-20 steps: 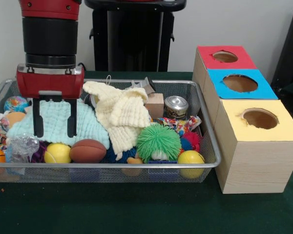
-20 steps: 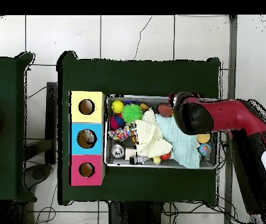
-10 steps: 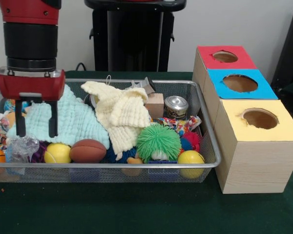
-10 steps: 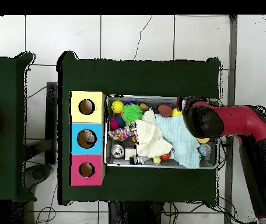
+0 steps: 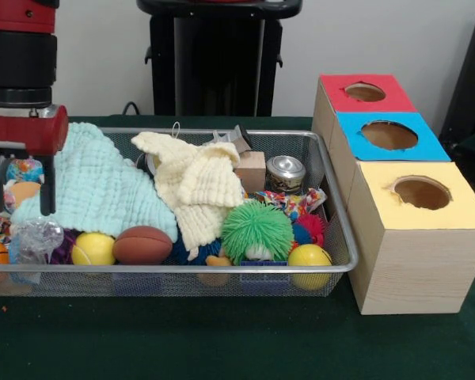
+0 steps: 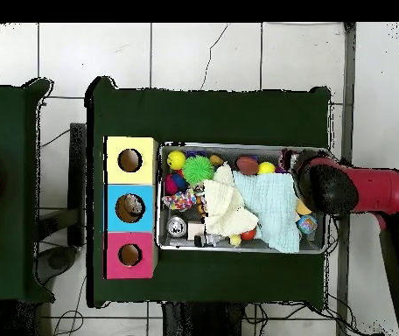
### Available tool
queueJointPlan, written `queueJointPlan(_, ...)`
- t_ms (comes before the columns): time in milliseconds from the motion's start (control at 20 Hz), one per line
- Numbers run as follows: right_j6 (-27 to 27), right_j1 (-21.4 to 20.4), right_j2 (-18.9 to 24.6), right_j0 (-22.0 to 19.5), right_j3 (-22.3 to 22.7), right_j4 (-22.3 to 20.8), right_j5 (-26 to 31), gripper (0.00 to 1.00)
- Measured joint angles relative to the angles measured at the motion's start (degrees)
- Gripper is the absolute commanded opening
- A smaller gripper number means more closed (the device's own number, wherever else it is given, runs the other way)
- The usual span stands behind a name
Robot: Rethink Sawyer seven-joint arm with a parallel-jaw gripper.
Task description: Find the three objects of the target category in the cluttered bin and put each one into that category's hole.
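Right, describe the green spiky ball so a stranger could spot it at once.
Start at the wire mesh bin beside the three coloured boxes. Along its front edge, the green spiky ball sits between a brown football and a smooth yellow ball. It alone is green and bristly.

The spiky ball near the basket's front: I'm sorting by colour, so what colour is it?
Green. The spiky ball shows best in the front view.

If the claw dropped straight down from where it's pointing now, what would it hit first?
Most likely the clutter at the bin's end: the claw hangs open, pointing down over the edge of the mint cloth and the small balls beside it. Depth is unclear, so which comes first is uncertain.
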Motion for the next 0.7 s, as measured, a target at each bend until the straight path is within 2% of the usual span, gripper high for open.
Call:
queueJointPlan(400,0.0,0.8,0.0,-0.2,0.0,-0.2,0.0,1.00)
queueJointPlan(700,0.0,3.1,0.0,-0.2,-0.1,-0.3,0.0,1.00)
